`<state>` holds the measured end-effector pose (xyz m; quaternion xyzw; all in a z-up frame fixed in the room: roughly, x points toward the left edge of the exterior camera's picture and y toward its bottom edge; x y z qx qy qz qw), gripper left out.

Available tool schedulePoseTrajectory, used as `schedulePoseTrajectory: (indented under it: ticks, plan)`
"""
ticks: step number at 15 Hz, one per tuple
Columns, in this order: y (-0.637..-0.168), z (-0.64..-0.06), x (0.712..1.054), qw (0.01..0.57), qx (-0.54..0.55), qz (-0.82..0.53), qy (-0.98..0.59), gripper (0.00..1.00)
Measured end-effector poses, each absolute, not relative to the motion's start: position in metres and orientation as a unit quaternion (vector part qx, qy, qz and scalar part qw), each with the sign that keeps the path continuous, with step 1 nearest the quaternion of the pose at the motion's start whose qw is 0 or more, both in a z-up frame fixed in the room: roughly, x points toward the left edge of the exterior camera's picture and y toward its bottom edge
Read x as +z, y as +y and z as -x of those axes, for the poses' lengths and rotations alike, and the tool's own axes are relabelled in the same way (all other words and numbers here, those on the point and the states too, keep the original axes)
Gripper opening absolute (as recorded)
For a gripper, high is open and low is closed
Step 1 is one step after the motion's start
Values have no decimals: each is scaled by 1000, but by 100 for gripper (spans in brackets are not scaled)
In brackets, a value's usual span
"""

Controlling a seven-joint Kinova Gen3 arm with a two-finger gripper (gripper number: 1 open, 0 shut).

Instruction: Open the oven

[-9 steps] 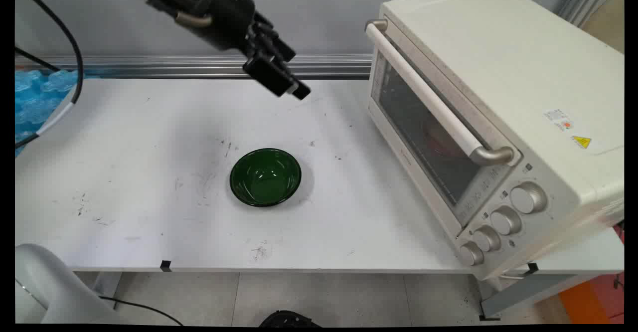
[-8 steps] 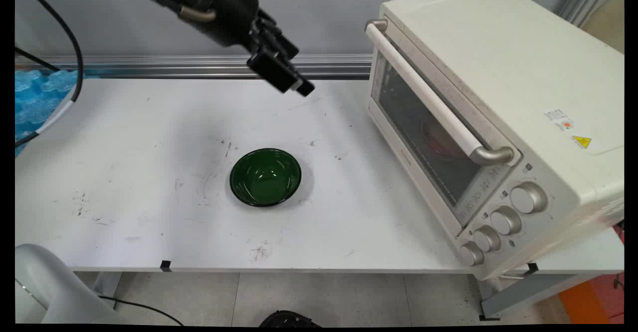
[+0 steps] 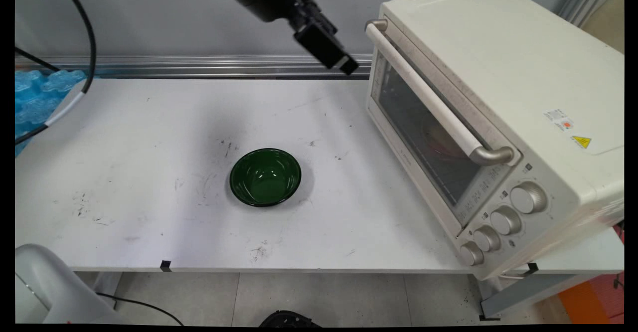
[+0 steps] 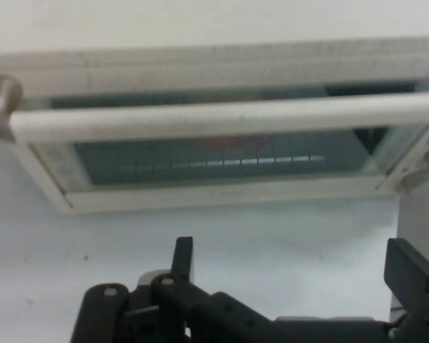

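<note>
White table [image 3: 124, 137]: open claw [image 4: 293, 264] faces oven's level handle [image 4: 222, 118].

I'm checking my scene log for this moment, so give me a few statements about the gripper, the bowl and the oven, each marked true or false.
1. The gripper is held in the air near the far end of the oven handle. True.
2. The gripper is shut on the green bowl. False: its fingers stand apart with nothing between them, and the bowl sits alone on the table.
3. The toaster oven has its door closed. True.
4. The bowl has food in it. False: its inside looks empty.
5. The oven stands at the table's left end in the main view. False: it stands at the right end, with its knobs towards the near edge.
</note>
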<state>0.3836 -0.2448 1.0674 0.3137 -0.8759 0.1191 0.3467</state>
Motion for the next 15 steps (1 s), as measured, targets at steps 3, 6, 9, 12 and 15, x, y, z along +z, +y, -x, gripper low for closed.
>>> schedulePoseTrajectory:
  ticks: [3,6,9,12,15]
  plan:
    - [-258,-364,1073,354,121,-311,-874,100]
    - [-271,-348,1077,359,124,-311,-871,100]
    - [-283,-336,1079,362,128,-314,-869,100]
    - [-295,-323,1078,360,132,-319,-867,100]
    - [-305,-315,1074,355,136,-323,-867,100]
